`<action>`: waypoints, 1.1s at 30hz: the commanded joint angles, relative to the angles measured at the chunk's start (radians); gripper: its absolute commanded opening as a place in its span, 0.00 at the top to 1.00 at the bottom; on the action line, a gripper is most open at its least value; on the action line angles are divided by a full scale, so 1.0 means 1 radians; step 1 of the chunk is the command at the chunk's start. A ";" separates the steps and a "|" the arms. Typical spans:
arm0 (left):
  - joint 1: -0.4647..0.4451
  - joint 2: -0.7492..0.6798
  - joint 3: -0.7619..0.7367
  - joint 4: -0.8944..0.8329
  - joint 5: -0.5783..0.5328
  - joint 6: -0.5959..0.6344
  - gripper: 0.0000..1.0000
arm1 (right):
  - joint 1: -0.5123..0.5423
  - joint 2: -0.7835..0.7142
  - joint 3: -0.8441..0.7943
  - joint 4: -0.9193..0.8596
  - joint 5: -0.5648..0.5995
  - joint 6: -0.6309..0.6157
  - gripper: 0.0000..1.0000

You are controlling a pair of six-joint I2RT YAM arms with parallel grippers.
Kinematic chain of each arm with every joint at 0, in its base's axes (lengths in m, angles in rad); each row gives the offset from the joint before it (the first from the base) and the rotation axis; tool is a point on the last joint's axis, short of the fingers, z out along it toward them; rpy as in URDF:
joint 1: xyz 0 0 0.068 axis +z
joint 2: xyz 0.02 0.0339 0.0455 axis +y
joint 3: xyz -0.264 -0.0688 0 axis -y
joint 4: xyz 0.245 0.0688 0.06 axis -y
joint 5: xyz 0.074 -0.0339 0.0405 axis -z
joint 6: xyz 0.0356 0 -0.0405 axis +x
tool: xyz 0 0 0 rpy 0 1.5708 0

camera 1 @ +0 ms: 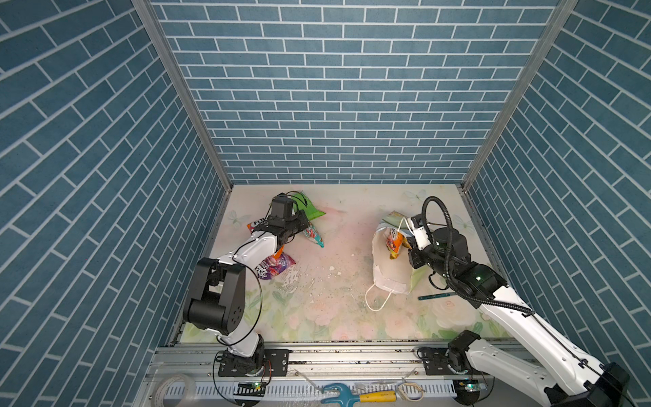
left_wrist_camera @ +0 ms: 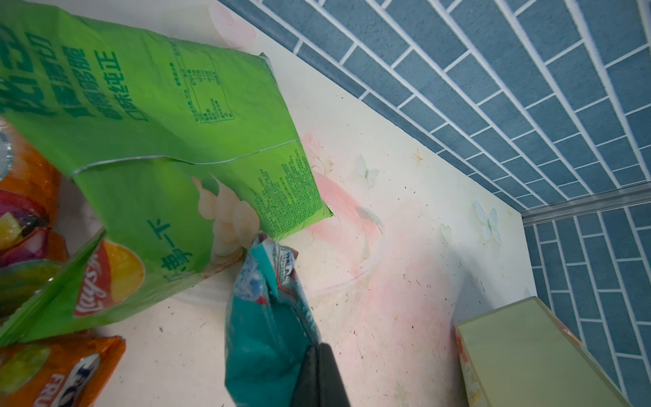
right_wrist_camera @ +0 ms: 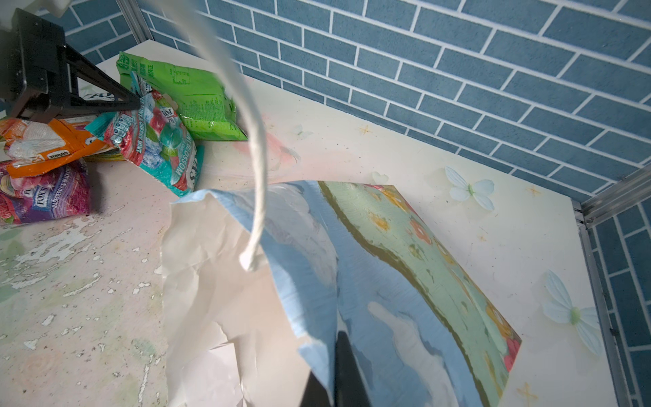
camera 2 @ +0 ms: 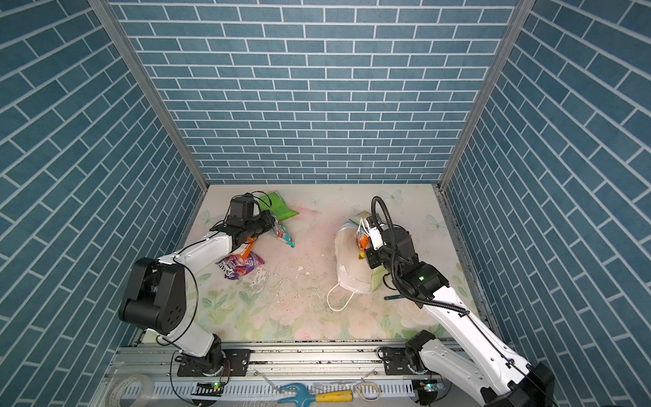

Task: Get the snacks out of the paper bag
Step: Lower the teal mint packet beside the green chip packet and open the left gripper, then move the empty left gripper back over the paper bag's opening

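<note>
The paper bag (camera 1: 382,262) (camera 2: 347,262) lies on its side at the right, white inside showing, with an orange-yellow packet (camera 1: 394,243) (camera 2: 361,243) in its mouth. My right gripper (right_wrist_camera: 337,356) (camera 1: 409,246) is shut on the bag's blue printed wall (right_wrist_camera: 370,282) at the rim. On the left lie a green chip bag (camera 1: 307,208) (left_wrist_camera: 158,141), an orange packet (camera 1: 278,251) (right_wrist_camera: 53,148) and a purple FOX'S packet (camera 1: 274,266) (right_wrist_camera: 45,193). My left gripper (left_wrist_camera: 318,352) (camera 1: 305,226) is shut on a teal candy packet (left_wrist_camera: 267,334) (camera 1: 314,236), next to the green bag.
A thin teal stick (camera 1: 435,296) lies on the table under the right arm. The bag's cord handle (camera 1: 377,299) trails toward the front. Blue brick walls (camera 1: 338,123) close three sides. A tape roll (camera 1: 172,387) and a yellow-handled tool (camera 1: 352,387) rest on the front rail.
</note>
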 commanded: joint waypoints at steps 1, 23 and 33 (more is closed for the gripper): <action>0.009 0.019 0.039 0.000 -0.022 0.020 0.99 | -0.004 0.001 0.007 0.067 -0.001 0.035 1.00; 0.003 -0.170 -0.043 0.033 0.028 0.039 0.12 | -0.004 0.034 0.007 0.086 -0.013 0.053 1.00; -0.030 -0.301 -0.091 0.023 0.054 0.029 0.10 | -0.003 0.066 0.024 0.081 -0.001 0.072 1.00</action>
